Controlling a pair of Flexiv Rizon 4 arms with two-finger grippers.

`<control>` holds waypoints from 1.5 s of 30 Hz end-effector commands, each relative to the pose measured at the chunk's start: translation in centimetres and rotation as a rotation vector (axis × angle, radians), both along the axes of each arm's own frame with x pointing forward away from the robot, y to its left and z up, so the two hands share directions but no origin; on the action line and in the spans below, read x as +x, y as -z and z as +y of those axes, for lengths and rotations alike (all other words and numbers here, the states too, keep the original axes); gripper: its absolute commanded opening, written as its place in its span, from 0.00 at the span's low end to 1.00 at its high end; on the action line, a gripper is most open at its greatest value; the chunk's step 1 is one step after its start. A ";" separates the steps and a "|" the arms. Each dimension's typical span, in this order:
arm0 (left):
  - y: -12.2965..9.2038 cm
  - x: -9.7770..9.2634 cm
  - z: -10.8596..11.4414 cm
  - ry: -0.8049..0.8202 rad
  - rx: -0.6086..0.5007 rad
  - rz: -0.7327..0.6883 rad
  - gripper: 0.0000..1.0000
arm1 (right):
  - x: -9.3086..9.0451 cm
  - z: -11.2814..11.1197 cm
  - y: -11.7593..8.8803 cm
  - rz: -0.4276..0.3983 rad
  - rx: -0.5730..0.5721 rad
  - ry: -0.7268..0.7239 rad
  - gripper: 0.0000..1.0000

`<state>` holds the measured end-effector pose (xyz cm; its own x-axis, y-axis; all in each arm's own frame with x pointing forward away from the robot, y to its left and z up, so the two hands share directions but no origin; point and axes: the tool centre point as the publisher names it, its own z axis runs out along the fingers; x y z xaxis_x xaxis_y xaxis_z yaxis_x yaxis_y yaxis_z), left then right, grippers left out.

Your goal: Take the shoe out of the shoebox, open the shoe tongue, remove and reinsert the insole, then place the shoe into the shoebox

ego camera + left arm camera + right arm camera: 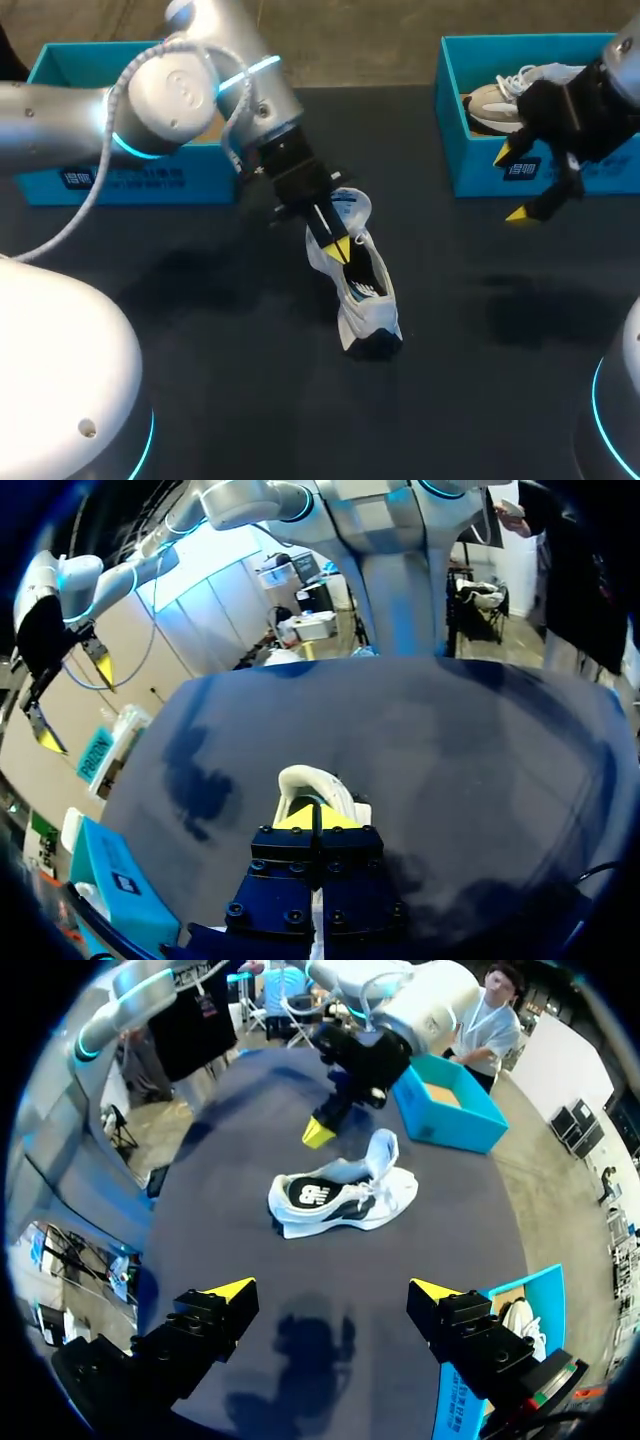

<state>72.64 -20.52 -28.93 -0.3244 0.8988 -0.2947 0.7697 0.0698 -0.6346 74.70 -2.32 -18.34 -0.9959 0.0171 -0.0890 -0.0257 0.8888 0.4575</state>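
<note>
Head view: a white sneaker with dark side panels [362, 285] rests on the dark table [200, 330], outside both boxes. The left gripper [341, 247] hangs over the sneaker's opening, its yellow tips pressed together. To the sneaker's right, the right gripper [514, 183] hovers with its fingers spread wide, in front of a teal cardboard shoebox [480, 175] holding a beige shoe [495, 100]. A second teal shoebox [100, 180] sits well to the sneaker's left.

Left wrist view: the sneaker's white upper [315, 785] lies just ahead of the closed left gripper [315, 817].

Right wrist view: the sneaker [345, 1195] lies ahead of the wide-open right gripper [332, 1288]. The left gripper [318, 1132] is above the sneaker, closed on nothing visible.
</note>
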 end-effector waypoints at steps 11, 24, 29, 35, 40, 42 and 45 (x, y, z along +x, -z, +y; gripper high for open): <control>0.7 0.2 -0.5 0.137 0.174 0.007 0.00 | 0.4 -1.9 -2.3 0.014 -0.005 -0.024 1.00; 3.0 0.8 0.0 0.204 0.344 -0.048 0.00 | 0.4 -2.6 -4.3 0.018 -0.025 -0.042 1.00; 2.9 1.7 -0.6 0.193 0.335 -0.075 0.00 | 0.4 -3.2 -5.0 0.019 -0.046 -0.022 1.00; 3.2 2.4 -1.9 0.183 0.317 -0.098 0.00 | 0.4 -3.4 -5.2 0.022 -0.049 -0.009 1.00; 4.5 2.0 -2.7 0.212 0.331 -0.110 0.00 | 0.4 -3.4 -5.2 0.022 -0.049 -0.009 1.00; 5.2 1.8 -2.6 0.213 0.350 -0.120 0.00 | 0.4 -3.4 -5.2 0.022 -0.049 -0.009 1.00; 6.3 1.7 -2.5 0.201 0.354 -0.128 0.00 | 0.4 -3.4 -5.2 0.022 -0.049 -0.009 1.00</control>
<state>74.37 -22.49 -34.25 -0.1066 0.9941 0.0206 0.8623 0.1027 -0.4959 74.93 -5.78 -13.10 -0.9975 0.0054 -0.0709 -0.0246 0.9090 0.4160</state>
